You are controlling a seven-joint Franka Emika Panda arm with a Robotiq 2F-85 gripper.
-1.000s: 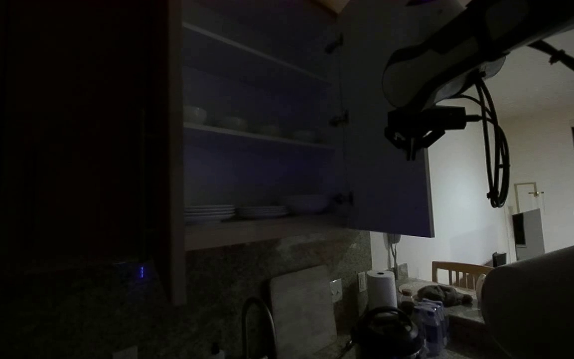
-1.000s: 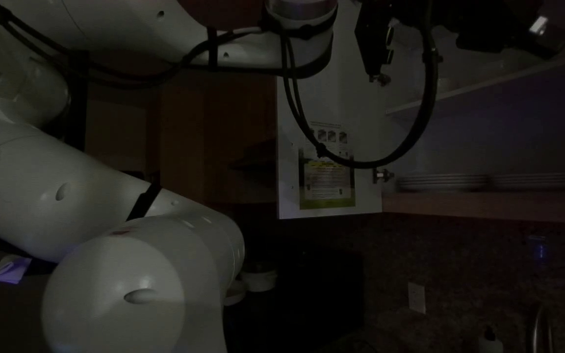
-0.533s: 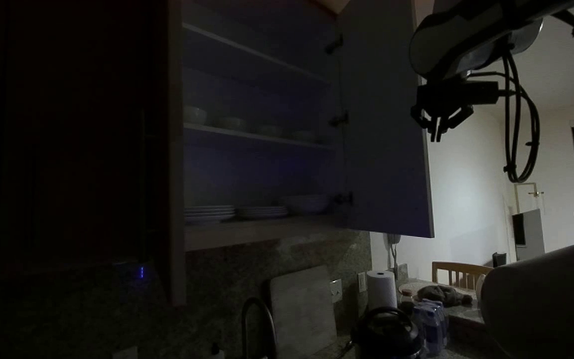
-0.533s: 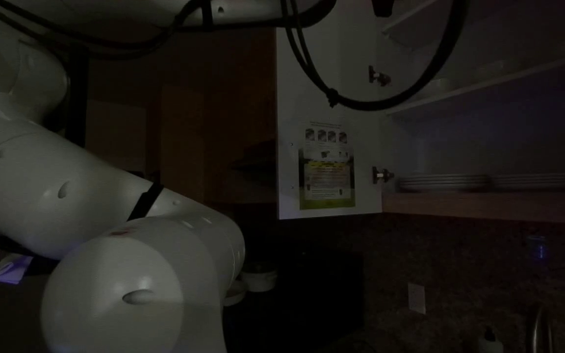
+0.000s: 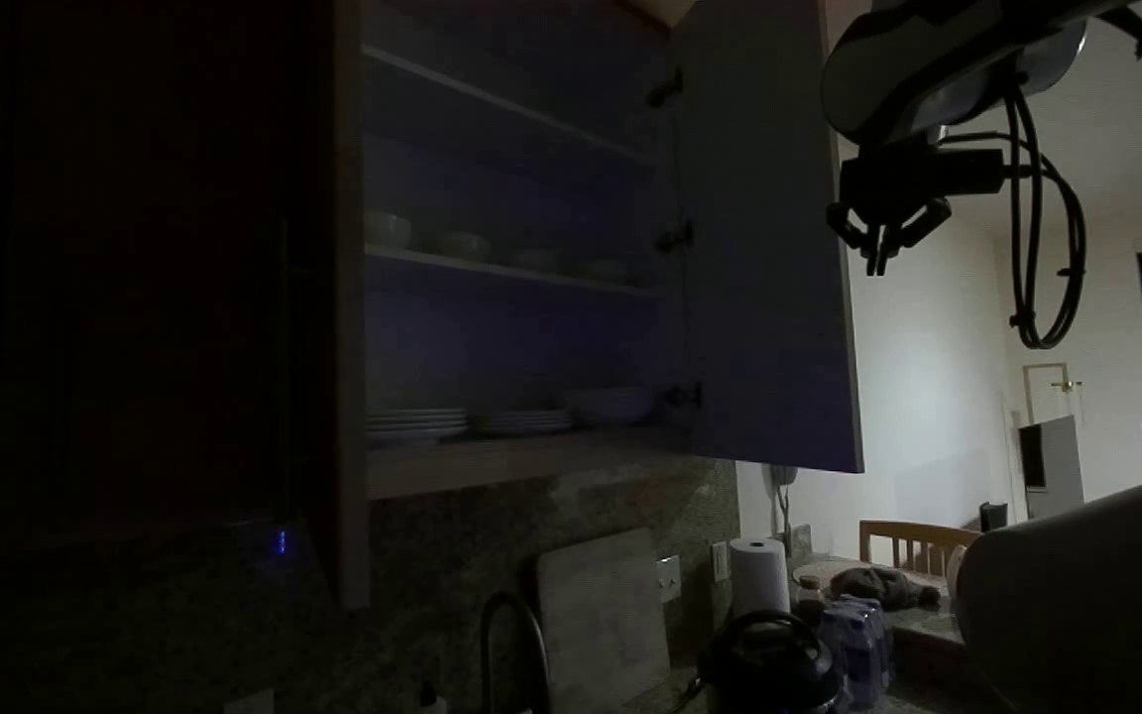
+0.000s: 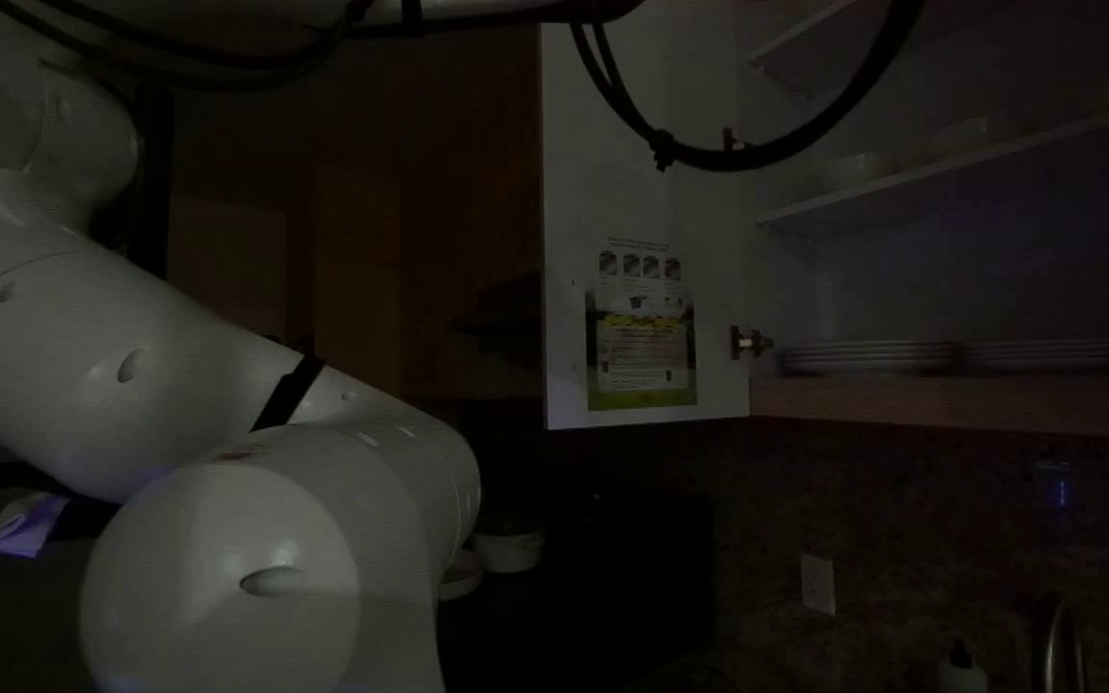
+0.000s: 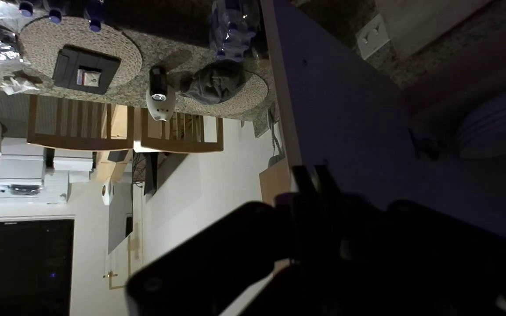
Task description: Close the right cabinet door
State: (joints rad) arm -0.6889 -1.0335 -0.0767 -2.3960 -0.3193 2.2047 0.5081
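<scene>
- In an exterior view: right cabinet door (image 5: pixel 769 258), tall flat panel, grey-blue inner face, standing open right of centre.
- Same view: black two-fingered gripper (image 5: pixel 876 263), upper right, fingers almost together, nothing held; contact with door unclear.
- In an exterior view: white jointed arm (image 6: pixel 227 385) at left.
- In the wrist view: door's tan edge slants from top centre to behind fingertips.
</scene>
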